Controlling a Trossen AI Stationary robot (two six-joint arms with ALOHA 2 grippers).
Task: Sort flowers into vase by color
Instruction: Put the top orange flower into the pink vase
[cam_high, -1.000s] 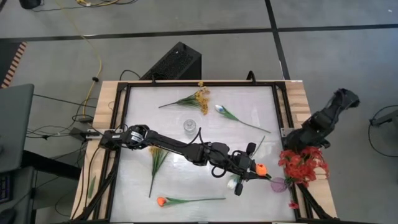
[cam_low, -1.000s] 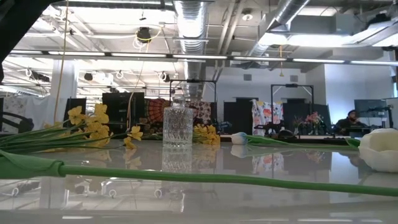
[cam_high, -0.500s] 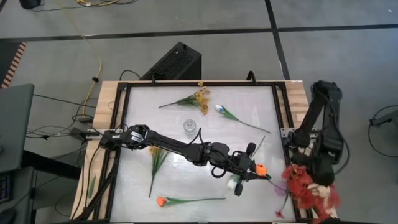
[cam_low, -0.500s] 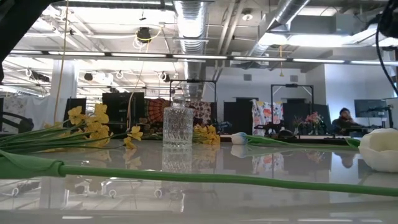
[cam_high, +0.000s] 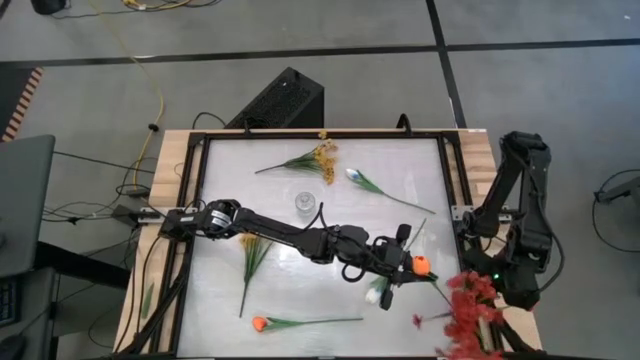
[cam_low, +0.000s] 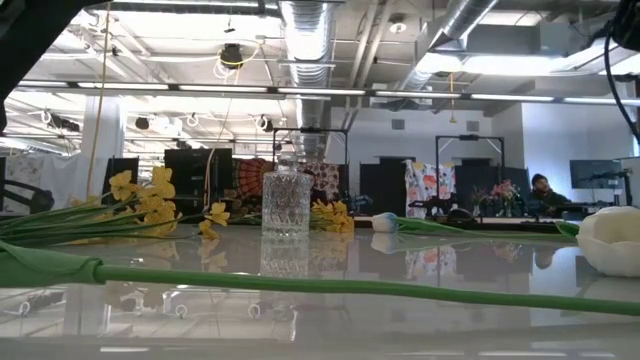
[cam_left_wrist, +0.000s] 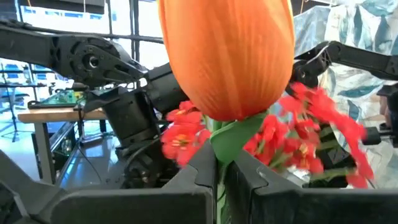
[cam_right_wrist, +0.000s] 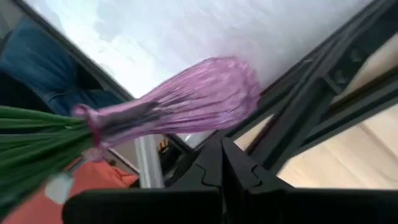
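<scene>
High view shows the left gripper (cam_high: 400, 272) reached across the table toward its right edge, fingers pinching the stem of an orange tulip (cam_high: 422, 265) just under the bud. The right gripper (cam_right_wrist: 219, 163), off the table's right edge near the front corner, has its fingers pressed together; a purple vase (cam_right_wrist: 180, 102) stuffed with red flowers (cam_high: 472, 312) hangs tilted just beyond them, though what they clamp cannot be made out. A clear glass vase (cam_high: 304, 202) stands near the table's middle. Yellow flowers (cam_high: 322, 155) lie near the back edge and a second orange tulip (cam_high: 260, 323) by the front. To do this step well, carry the bud upright and lower its stem straight through the chosen vase's mouth before letting go.
</scene>
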